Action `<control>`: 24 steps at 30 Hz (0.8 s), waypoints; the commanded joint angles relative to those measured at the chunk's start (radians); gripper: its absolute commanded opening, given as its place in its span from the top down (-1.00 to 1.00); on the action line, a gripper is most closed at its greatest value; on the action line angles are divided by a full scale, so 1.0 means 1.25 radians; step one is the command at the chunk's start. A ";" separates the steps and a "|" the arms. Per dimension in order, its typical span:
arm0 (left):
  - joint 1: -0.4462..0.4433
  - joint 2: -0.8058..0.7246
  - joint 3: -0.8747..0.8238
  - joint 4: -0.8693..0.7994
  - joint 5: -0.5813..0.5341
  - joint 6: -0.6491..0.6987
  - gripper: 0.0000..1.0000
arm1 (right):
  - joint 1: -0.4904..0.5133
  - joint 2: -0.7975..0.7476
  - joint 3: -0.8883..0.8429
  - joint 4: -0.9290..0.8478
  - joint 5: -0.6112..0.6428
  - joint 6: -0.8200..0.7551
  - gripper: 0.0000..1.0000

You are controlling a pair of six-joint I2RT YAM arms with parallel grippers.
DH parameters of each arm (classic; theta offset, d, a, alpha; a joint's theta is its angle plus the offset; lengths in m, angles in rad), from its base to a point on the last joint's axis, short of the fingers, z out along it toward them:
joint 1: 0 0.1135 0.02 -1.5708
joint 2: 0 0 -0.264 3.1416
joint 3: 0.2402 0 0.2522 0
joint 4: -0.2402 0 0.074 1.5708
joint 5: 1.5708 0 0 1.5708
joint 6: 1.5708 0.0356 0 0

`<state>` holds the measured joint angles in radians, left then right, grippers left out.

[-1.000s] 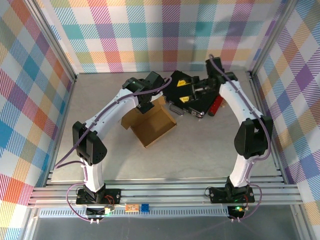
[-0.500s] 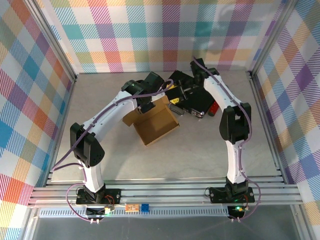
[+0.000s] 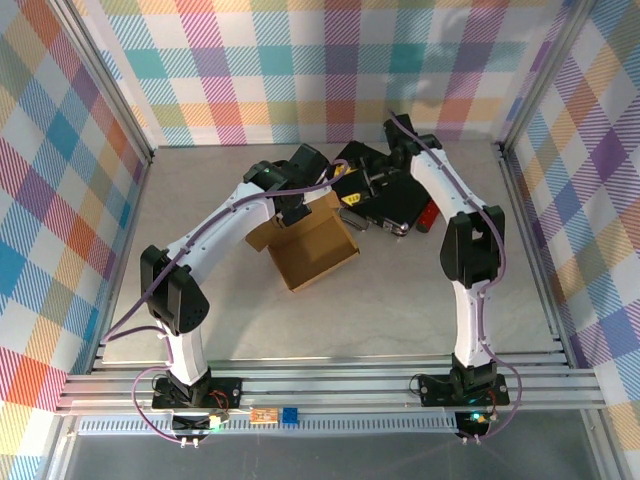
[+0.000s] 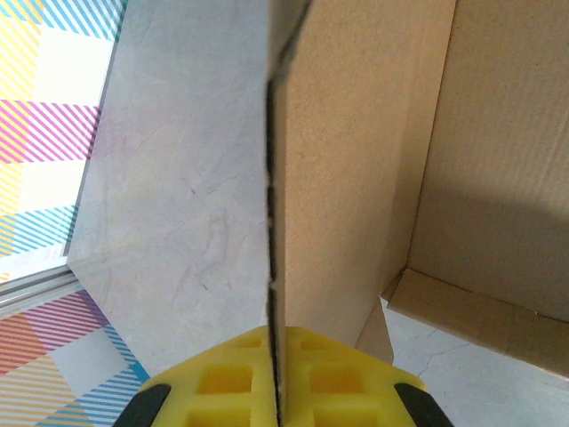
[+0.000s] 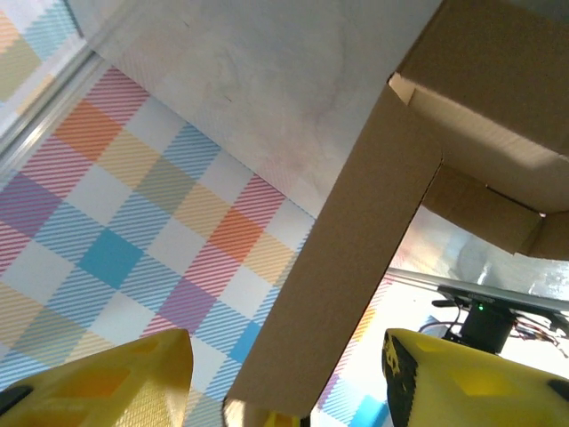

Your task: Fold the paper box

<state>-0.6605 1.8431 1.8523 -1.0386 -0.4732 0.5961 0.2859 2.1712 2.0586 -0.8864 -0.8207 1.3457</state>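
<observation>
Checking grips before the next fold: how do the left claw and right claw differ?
The left claw is shut, pinching a panel of the paper box edge-on; the right claw is open, spread wide around a flap with gaps on both sides. Both are yellow and straddle cardboard.

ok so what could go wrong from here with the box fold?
1. Left end effector pinches one thin wall of the paper box edge-on; a sideways pull might crease or tear it.
2. Right end effector straddles a flap with fingers wide apart; the flap could slip out before it closes.
3. The black case sits close by the box; a stray move may bump it.
</observation>
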 commanded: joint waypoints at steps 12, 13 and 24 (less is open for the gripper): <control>-0.010 -0.014 0.010 0.018 -0.004 0.000 1.00 | 0.050 0.025 0.046 0.018 -0.024 0.047 -0.17; -0.010 -0.014 0.010 0.019 -0.004 0.000 1.00 | 0.051 0.021 0.043 0.012 -0.025 0.045 -0.18; -0.012 -0.013 0.020 0.020 -0.001 0.001 1.00 | 0.065 -0.016 -0.052 0.052 -0.029 0.081 -0.19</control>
<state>-0.6609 1.8431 1.8526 -1.0351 -0.4763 0.5957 0.3538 2.1834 2.0071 -0.8375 -0.8246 1.4178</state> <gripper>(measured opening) 0.043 0.596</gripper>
